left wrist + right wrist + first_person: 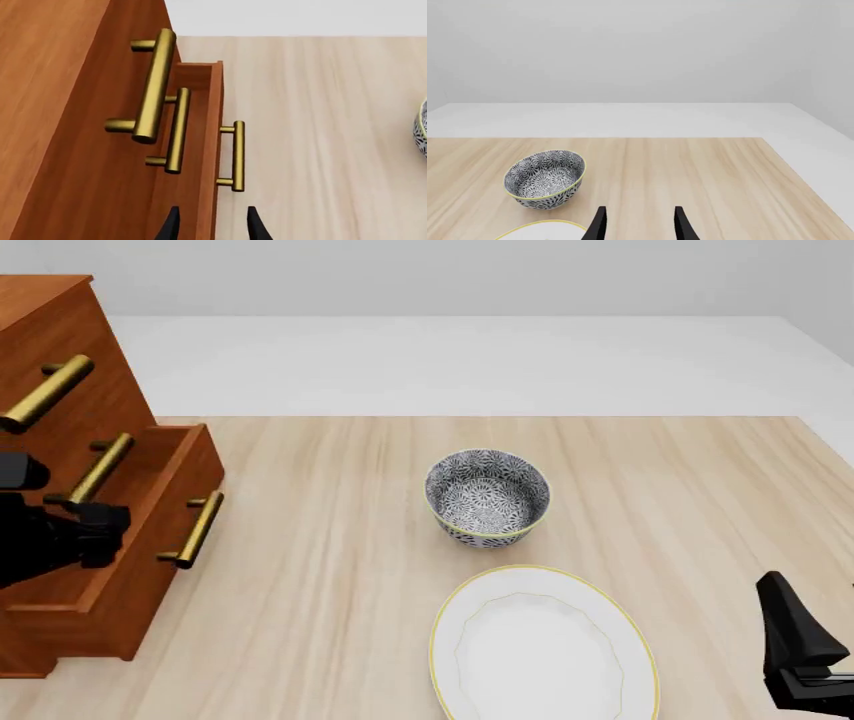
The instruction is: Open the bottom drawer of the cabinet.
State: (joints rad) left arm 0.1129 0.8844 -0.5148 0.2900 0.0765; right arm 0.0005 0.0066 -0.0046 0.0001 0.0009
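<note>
Bottom drawer [140, 570] juts out—its interior partly visible; both pincers, left [209, 226] and right [636, 225], spread, empty.

bright, even, diffuse light throughout; shadows very faint, no glare, renders sharp edge to edge.

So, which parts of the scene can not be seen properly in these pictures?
- Inside of the bottom drawer: front view, partly hidden by the left arm; left wrist view sees only part of it.
- Left gripper: left wrist view, only the tips show, cut by the picture edge.
- Plate: front view, near rim cut off.
- Bowl: left wrist view, cut by the edge.
- Cabinet: front view, left side cut off.
</note>
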